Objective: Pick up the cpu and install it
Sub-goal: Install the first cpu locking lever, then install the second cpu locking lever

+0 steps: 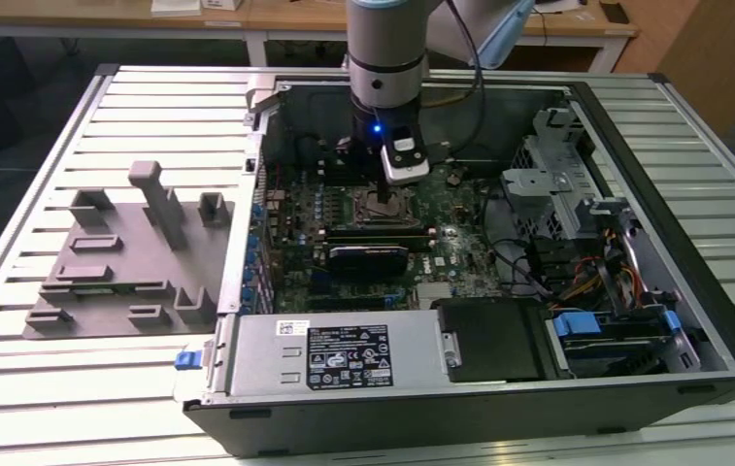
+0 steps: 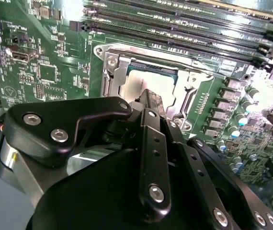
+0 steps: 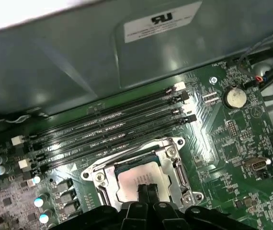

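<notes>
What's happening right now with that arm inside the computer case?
End effector down over the motherboard socket, fingertips together on the chip. Small square silver-topped cpu sits in the metal socket frame. Nothing in the way.

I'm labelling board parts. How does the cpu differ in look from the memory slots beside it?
The cpu is a pale, shiny square; the memory slots are long, dark, narrow strips. The cpu sits inside a silver metal frame; the slots lie bare in parallel rows. Both lie flat on the green board. The gripper is over the cpu.

I see the cpu (image 3: 139,179) lying in the socket frame (image 3: 175,165) on the motherboard (image 3: 232,143); memory slots (image 3: 108,127) run just beside the frame.
</notes>
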### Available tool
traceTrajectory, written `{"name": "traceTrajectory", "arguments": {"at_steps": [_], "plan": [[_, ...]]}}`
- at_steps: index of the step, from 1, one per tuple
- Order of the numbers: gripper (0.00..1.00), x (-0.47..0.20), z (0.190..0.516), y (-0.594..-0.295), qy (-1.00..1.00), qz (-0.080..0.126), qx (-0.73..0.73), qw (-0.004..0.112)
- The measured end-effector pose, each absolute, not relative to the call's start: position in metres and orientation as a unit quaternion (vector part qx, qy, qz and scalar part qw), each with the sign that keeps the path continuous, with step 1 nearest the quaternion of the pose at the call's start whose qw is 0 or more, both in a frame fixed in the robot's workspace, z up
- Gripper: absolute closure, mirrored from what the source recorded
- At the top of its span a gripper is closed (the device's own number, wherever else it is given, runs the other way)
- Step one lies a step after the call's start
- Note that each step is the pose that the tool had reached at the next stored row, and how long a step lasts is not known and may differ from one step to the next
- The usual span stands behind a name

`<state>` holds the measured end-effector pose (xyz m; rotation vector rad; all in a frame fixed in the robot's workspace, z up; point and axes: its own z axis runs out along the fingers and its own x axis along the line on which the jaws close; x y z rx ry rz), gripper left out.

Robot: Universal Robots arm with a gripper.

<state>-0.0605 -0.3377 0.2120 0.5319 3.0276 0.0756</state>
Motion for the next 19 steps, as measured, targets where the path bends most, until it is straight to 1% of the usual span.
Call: {"name": "traceTrajectory", "arguments": {"at_steps": [4, 12, 19], "plan": [[0.89, -0.061, 0.218, -0.338, 0.985, 0.025, 0.168, 0.033], [0.89, -0.061, 0.244, -0.338, 0.985, 0.025, 0.166, 0.033], [0.89, -0.061, 0.246, -0.338, 0.985, 0.025, 0.165, 0.033]]}}
